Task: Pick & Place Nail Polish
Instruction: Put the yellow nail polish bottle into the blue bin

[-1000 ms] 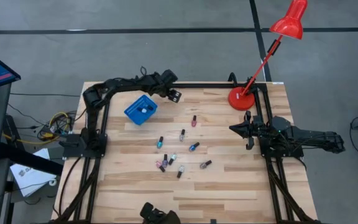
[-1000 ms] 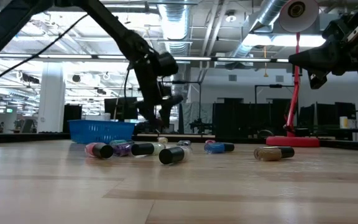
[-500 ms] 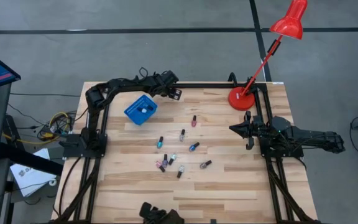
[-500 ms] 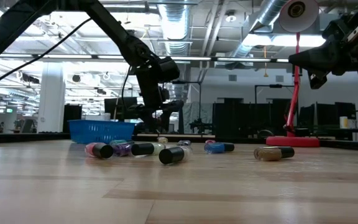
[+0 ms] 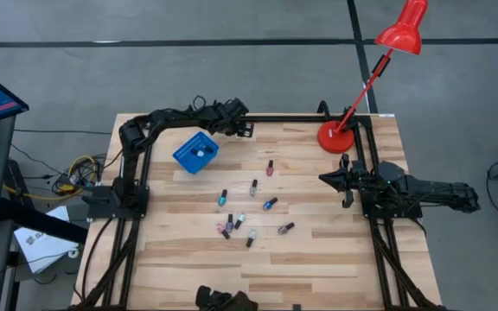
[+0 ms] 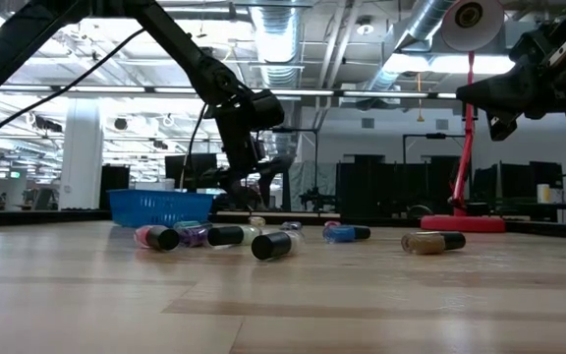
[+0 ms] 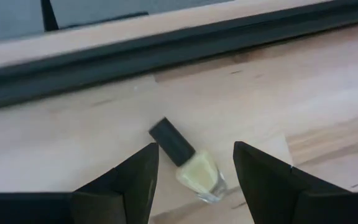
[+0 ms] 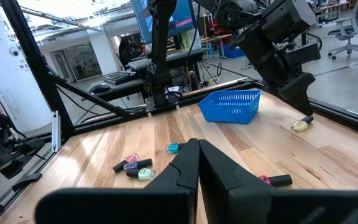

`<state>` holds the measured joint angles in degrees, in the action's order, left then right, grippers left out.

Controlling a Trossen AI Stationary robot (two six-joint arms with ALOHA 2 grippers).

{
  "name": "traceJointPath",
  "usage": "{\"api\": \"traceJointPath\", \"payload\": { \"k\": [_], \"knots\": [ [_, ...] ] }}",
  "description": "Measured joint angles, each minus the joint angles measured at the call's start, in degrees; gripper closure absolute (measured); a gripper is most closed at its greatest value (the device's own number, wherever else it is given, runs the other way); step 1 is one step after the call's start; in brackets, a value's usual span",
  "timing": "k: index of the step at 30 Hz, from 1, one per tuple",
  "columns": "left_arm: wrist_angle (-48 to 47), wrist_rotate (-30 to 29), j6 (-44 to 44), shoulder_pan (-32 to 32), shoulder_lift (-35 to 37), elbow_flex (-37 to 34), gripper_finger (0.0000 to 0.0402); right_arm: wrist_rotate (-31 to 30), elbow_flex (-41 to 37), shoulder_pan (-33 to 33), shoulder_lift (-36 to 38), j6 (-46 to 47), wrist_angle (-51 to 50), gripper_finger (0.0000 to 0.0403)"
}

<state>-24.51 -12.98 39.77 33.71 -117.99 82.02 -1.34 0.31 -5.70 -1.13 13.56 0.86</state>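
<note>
Tabletop [image 5: 318,259] carries red lamp [image 5: 335,136] at far right corner, blue bin [image 5: 196,152] toward far left. Left pincer [image 7: 194,163] at far edge, fingers apart, straddling a pale yellow nail polish bottle [image 7: 188,163] lying on its side. Right pincer [image 8: 197,149] pressed closed, empty, raised near right edge. Other nail polish bottles [image 5: 247,212] scattered mid-tabletop.

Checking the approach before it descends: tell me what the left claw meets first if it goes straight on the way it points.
Probably the pale yellow nail polish bottle lying on the table, which sits between the open left claw fingers. Its height above the bottle is unclear.
</note>
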Motion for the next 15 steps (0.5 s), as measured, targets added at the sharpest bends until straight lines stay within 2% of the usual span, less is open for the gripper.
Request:
{"api": "traceJointPath", "payload": {
  "k": [5,9,12,15],
  "knots": [
    [-0.1,2.8,1.0,0.0,0.0,0.0,0.0206,0.0,0.0,0.0,0.0,0.0,0.0,0.0403],
    [-0.2,4.7,-2.0,0.6,1.3,0.2,0.0216,0.0,0.0,0.0,0.0,0.0,0.0,0.0403],
    [0.1,7.5,-9.0,1.1,3.3,1.0,0.0219,0.0,0.0,0.0,0.0,0.0,0.0,0.0403],
    [-0.2,10.3,-22.0,1.1,5.5,1.7,0.0216,0.0,0.0,0.0,0.0,0.0,0.0,0.0403]
  ]
}}
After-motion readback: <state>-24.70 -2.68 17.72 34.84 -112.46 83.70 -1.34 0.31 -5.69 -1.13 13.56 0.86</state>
